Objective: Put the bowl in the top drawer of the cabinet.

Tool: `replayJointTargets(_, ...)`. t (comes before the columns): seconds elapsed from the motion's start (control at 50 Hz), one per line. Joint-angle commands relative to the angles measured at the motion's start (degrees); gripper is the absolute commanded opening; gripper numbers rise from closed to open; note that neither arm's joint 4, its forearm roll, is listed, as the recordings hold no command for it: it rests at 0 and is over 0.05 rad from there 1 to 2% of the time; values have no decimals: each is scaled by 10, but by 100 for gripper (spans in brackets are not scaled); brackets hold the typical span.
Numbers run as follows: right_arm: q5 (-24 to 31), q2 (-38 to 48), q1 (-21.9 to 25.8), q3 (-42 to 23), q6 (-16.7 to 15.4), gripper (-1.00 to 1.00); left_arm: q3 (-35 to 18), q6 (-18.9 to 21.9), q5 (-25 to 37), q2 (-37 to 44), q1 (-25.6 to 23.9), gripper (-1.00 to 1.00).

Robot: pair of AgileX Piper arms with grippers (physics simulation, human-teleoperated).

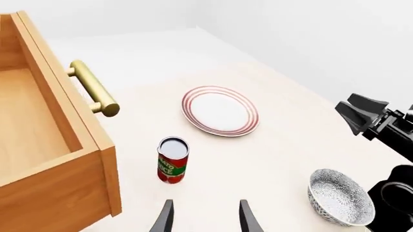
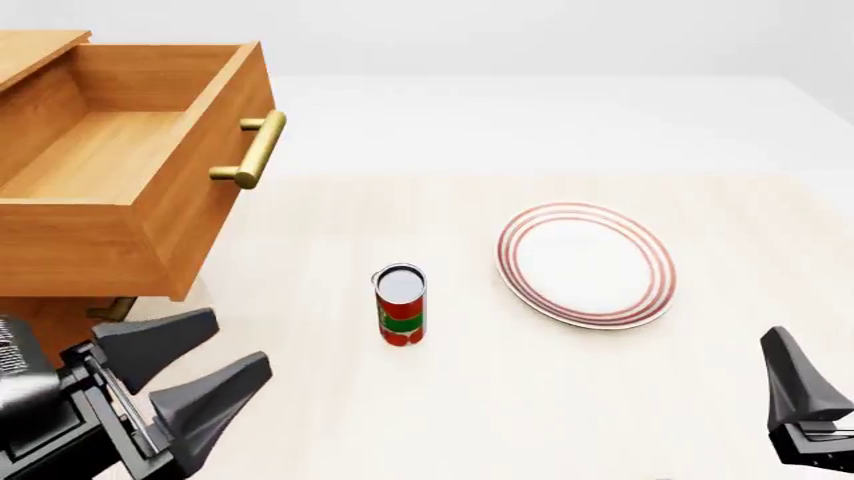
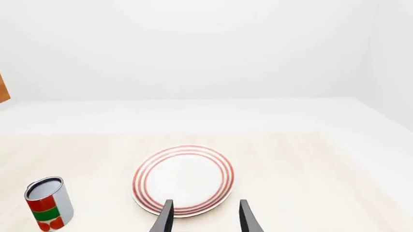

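One bowl [image 1: 340, 196], on the worktop [image 1: 271, 145] near the right hand [image 1: 368, 116], visible only from the left wrist, part hidden by that arm. One top drawer [image 2: 134, 170] pulled open; cabinet [image 2: 40, 320] mostly cut off. One plate [image 2: 587, 264], one can [image 2: 400, 304]. Left hand [image 2: 187, 375] open, empty; right hand open, empty.

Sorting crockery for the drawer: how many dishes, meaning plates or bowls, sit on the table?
2: the red-ringed plate right of the can, and the patterned bowl, seen only in the left wrist view by the right gripper. Others may lie off-frame.
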Motion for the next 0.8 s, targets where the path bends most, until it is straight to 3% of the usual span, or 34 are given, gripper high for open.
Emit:
replayJointTargets(0.02,0,0,0,0,0,100,-14,-16,-42,83,-62,100)
replayJointTargets(0.32,0,0,0,0,0,100,-36,-26,-108,211,-133,100)
replayJointTargets(0.8,0,0,0,0,0,100,-63,-135,-177,335,-201,100)
